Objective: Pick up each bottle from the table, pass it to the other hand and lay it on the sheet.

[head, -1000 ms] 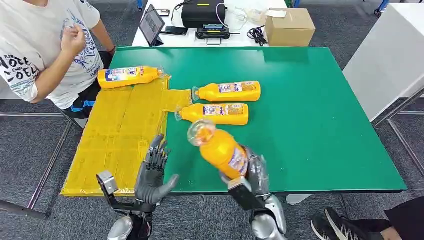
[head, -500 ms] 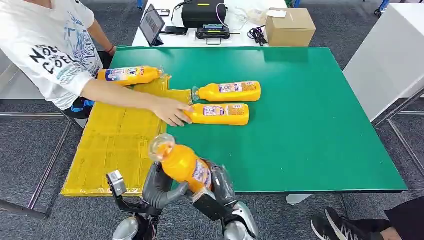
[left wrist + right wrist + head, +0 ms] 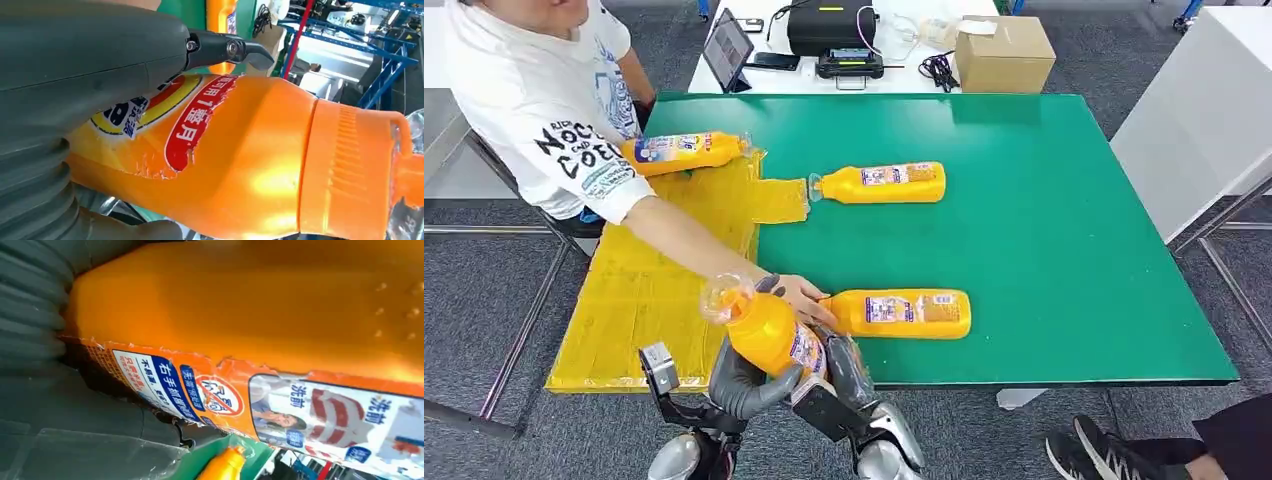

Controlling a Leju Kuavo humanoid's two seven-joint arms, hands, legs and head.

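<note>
in the head view the held bottle (image 3: 769, 335) hangs tilted over the near edge of the green table (image 3: 1064, 250), clear cap toward the yellow sheet (image 3: 654, 270) on the left, with the left hand (image 3: 744, 380) open under its left side and the right hand (image 3: 849, 370) against its right side; a person's hand (image 3: 802, 297) rests on a second bottle (image 3: 902, 313) just beside. in the left wrist view the left hand's fingers (image 3: 220, 47) stretch out past the labelled body, thumb below. in the right wrist view the right hand's fingers (image 3: 165, 427) press the label. the bottle looks full, so fairly heavy, stiff and glossy-slick; the wide labelled middle seems the best hold, not the loose clear cap.
</note>
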